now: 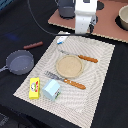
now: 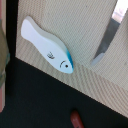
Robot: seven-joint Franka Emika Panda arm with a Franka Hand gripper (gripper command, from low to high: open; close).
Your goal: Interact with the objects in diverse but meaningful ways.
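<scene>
Hanging at the top middle of the exterior view, the end effector [image 1: 85,31] sits above the white-and-blue toy fish on the mat [image 1: 95,75]. The pan [image 1: 20,62] lies at the left. I cannot tell if the gripper is spread. In the wrist view, the toy fish lies flat on the mat, near a knife [image 2: 107,42].

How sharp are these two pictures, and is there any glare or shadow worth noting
Exterior view: low resolution and soft, even lighting, the gripper washed out to near-white. Wrist view: close and slightly blurred, the white-and-blue toy fish casts a thin shadow on the woven mat, and the knife blade shows a pale sheen.
</scene>
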